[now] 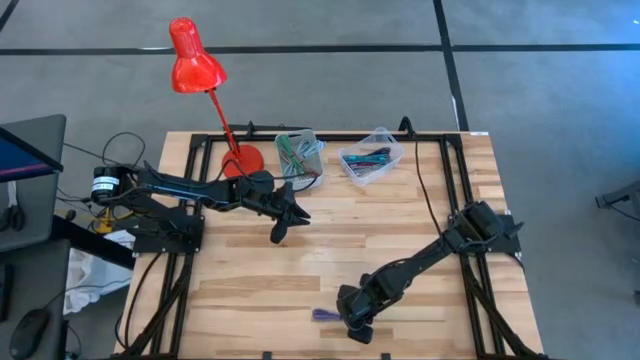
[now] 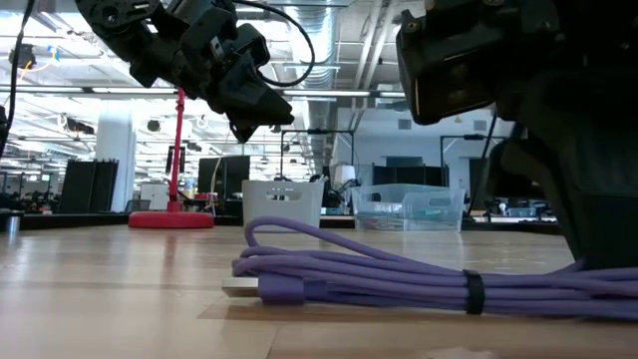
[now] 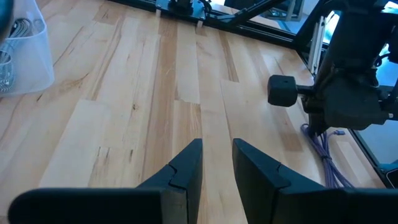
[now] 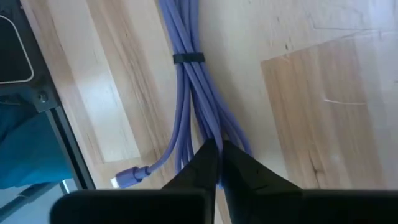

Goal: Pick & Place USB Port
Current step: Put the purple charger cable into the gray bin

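Note:
A coiled purple USB cable [image 1: 325, 315], bound by a black tie [image 4: 188, 58], lies on the wooden table near its front edge. It fills the foreground of the low view [image 2: 399, 279], and its plug [image 4: 127, 177] rests on the wood. My right gripper [image 4: 219, 163] is down on the bundle and shut on it. My left gripper [image 1: 283, 225] hangs above the table's middle left, slightly open and empty; it also shows in the low view [image 2: 249, 105]. My right gripper pinches a single strand of the cable bundle [image 4: 214, 134] between its two fingers, a short way from the black tie, on the side toward the plug. The fingers come from above, pointing down. The cable lies flat on the table.
A white basket of cables [image 1: 300, 150] and a clear bin [image 1: 370, 158] stand at the table's far side. A red desk lamp [image 1: 195, 60] has its base [image 1: 240, 160] at the far left. Bare wood lies between the two arms.

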